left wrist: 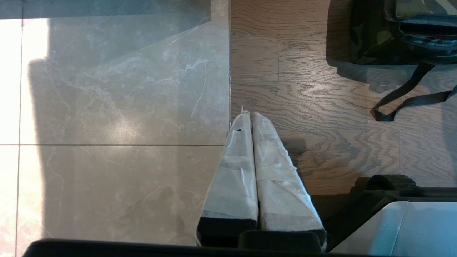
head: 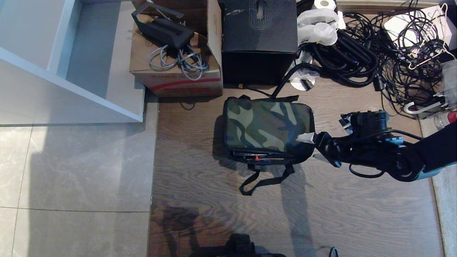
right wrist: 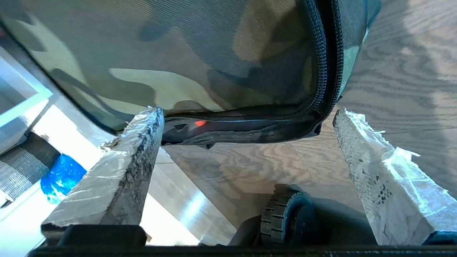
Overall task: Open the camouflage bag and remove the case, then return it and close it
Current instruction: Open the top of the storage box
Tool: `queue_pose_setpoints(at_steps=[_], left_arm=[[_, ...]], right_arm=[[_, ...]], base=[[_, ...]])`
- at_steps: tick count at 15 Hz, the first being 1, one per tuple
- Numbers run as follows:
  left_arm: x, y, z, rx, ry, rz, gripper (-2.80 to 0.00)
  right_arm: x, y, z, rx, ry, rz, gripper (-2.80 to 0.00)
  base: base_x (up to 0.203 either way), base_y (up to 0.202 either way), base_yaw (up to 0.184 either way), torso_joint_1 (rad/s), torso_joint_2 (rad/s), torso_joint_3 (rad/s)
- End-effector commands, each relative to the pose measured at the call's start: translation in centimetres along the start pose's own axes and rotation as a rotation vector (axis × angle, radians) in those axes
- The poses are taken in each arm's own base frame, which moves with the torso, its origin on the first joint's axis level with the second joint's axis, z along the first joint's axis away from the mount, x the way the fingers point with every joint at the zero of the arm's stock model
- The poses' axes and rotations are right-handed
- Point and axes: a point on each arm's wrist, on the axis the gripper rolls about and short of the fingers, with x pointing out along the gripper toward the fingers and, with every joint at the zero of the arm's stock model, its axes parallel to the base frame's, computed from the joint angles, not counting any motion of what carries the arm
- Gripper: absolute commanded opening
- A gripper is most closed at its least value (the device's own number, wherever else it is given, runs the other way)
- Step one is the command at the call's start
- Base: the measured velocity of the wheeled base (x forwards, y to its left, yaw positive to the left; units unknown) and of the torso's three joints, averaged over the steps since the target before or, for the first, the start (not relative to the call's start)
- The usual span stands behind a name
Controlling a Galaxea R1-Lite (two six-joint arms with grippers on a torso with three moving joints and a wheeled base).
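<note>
The camouflage bag [head: 267,125] lies flat on the wooden floor with its camouflage top up and its black strap [head: 266,180] trailing toward me. A dark gap runs along its near edge, with a small red spot [head: 256,157] in it. My right gripper [head: 311,146] is at the bag's near right corner, open wide. In the right wrist view the bag's zip corner [right wrist: 321,117] sits between the taped fingers [right wrist: 142,142] and nothing is pinched. The case is not in plain view. My left gripper [left wrist: 248,115] hangs shut over the seam between tile and wood, away from the bag [left wrist: 371,43].
Behind the bag stand a black cube box [head: 259,35] and a cardboard box [head: 175,67] with cables on it. A heap of black cables [head: 357,60] fills the back right. A white shelf unit [head: 71,71] stands at the left. My base wheel [right wrist: 285,217] is close by.
</note>
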Motion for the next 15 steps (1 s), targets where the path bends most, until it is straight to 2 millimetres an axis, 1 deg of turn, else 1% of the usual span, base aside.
queue_pose_setpoints(at_steps=[1, 3, 7, 9, 10, 13, 14, 15], left_arm=[[0.0, 0.0, 0.0, 0.0, 0.0, 0.0, -2.8], [0.0, 0.0, 0.0, 0.0, 0.0, 0.0, -2.8], [0.0, 0.0, 0.0, 0.001, 0.0, 0.0, -2.8], [0.0, 0.0, 0.0, 0.0, 0.0, 0.001, -2.8], [0.0, 0.0, 0.0, 0.0, 0.0, 0.0, -2.8], [0.0, 0.0, 0.0, 0.0, 0.0, 0.0, -2.8], [0.0, 0.0, 0.0, 0.0, 0.0, 0.0, -2.8], [0.0, 0.0, 0.0, 0.0, 0.0, 0.0, -2.8]], right_arm=[[1.2, -0.8, -0.4, 0.013, 0.024, -0.016, 0.0], [2.1, -0.8, -0.7, 0.013, 0.031, -0.013, 0.0], [2.6, 0.0, 0.0, 0.033, 0.004, 0.021, 0.0], [3.2, 0.0, 0.0, 0.025, -0.005, 0.033, 0.0], [3.5, 0.3, 0.1, 0.014, -0.022, 0.054, 0.0], [3.3, 1.0, 0.7, -0.001, -0.059, 0.087, 0.0], [3.1, 1.3, 1.0, -0.007, -0.075, 0.101, -2.8], [2.7, 1.8, 1.5, -0.015, -0.093, 0.114, -2.8]], base=[[0.0, 0.0, 0.0, 0.0, 0.0, 0.0], [0.0, 0.0, 0.0, 0.0, 0.0, 0.0], [0.0, 0.0, 0.0, 0.0, 0.0, 0.0], [0.0, 0.0, 0.0, 0.0, 0.0, 0.0], [0.0, 0.0, 0.0, 0.0, 0.0, 0.0], [0.0, 0.0, 0.0, 0.0, 0.0, 0.0], [0.0, 0.0, 0.0, 0.0, 0.0, 0.0], [0.0, 0.0, 0.0, 0.0, 0.0, 0.0]])
